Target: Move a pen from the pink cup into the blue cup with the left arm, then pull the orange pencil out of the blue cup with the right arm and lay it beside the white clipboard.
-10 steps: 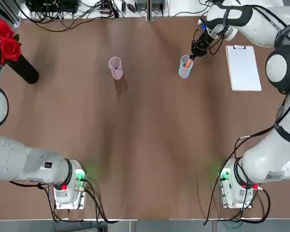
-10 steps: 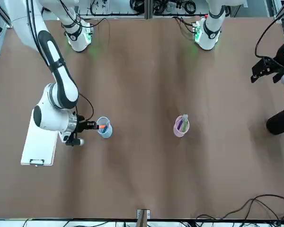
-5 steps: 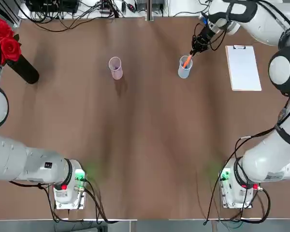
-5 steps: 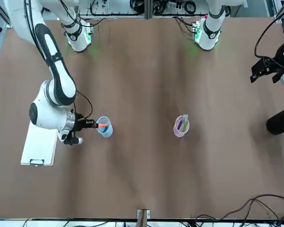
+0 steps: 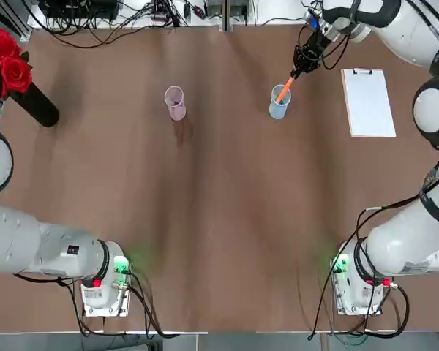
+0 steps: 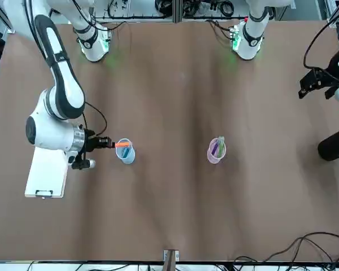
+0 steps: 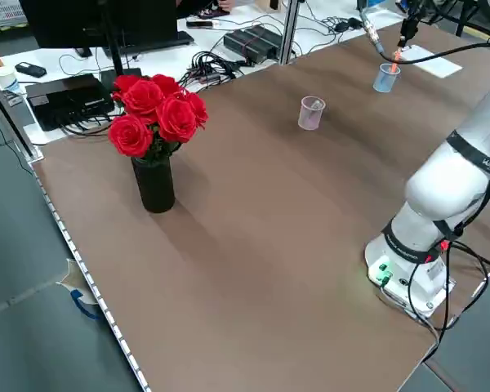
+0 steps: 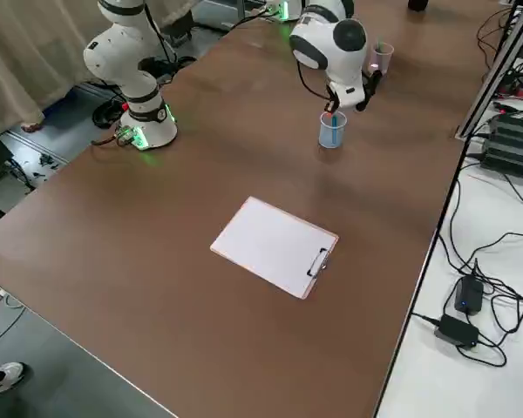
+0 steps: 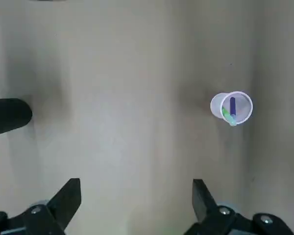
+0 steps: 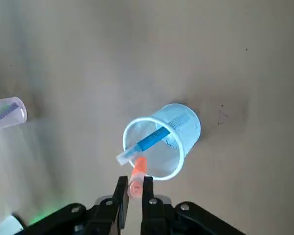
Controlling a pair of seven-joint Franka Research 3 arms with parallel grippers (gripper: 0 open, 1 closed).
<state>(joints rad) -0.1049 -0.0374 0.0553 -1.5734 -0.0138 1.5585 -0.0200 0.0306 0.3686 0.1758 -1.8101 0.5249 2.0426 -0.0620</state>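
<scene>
Right gripper clamped on the orange pencil at the blue cup

The right gripper (image 10: 135, 180) is at the far right of the table, just above the rim of the blue cup (image 5: 279, 102). Its fingers are closed on the orange pencil (image 5: 284, 90), gripping it by its upper end. The pencil slants up out of the cup's mouth, its lower part within the rim and its upper part above it. A blue pen (image 10: 153, 139) also stands in this cup, leaning on the rim next to the pencil.

The left gripper (image 9: 137, 183) is out over the left side of the table, nearer than the black vase (image 5: 35, 104). Its fingers are wide apart with nothing between them.

The pink cup (image 5: 175, 103) stands upright to the left of the blue one, well apart from it, at about the same depth. It holds two pens, a purple one (image 9: 232, 106) and a green one (image 9: 227, 115), both leaning inside.

The clipboard (image 5: 369, 104) lies flat at the right, to the right of the blue cup, with its clip at the far end and white paper facing up. The vase, with red roses (image 5: 11, 62) in it, stands upright at the far left. Cables (image 5: 110, 29) lie tangled beyond the table's far edge.
</scene>
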